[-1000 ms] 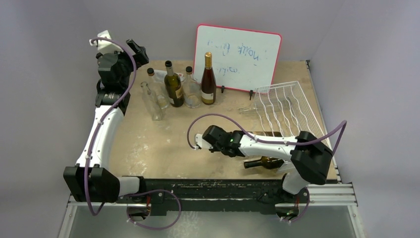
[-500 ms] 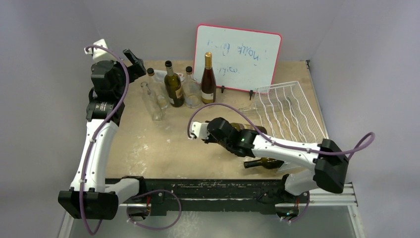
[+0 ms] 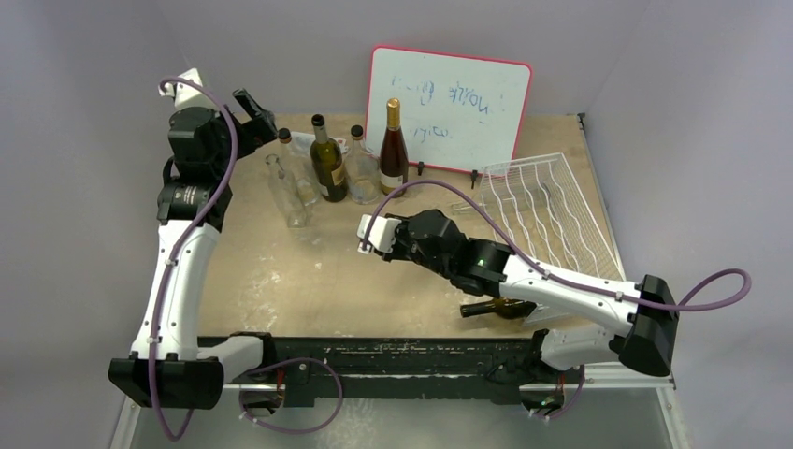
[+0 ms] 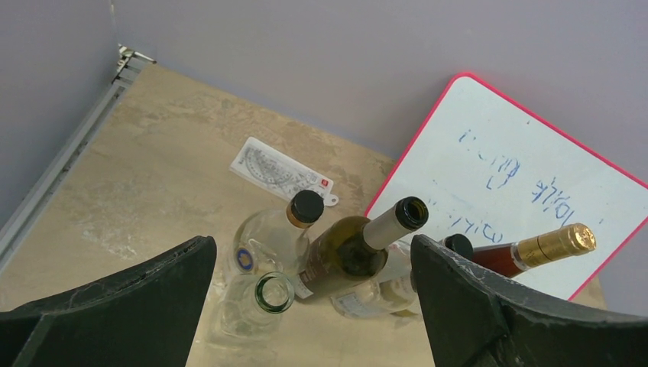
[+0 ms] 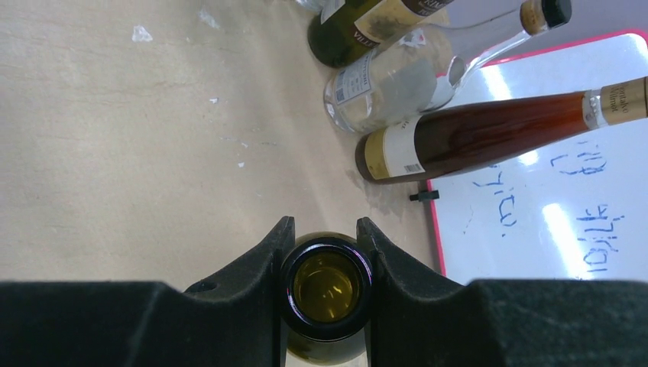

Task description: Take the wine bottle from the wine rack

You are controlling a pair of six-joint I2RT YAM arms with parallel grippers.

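The right gripper [image 5: 325, 228] is clamped on the neck of the wine bottle [image 5: 325, 287] and holds it near the middle of the table [image 3: 281, 271], apart from the rack [image 3: 552, 210] on the right, so I'd judge the lifting-off done. What seems left is setting it down, perhaps by the standing bottles [image 3: 355, 164] at the back or near the dark bottle [image 3: 496, 307] lying by the right arm's base. The left gripper [image 3: 251, 108] hovers above the standing bottles with its jaws wide apart, holding nothing.
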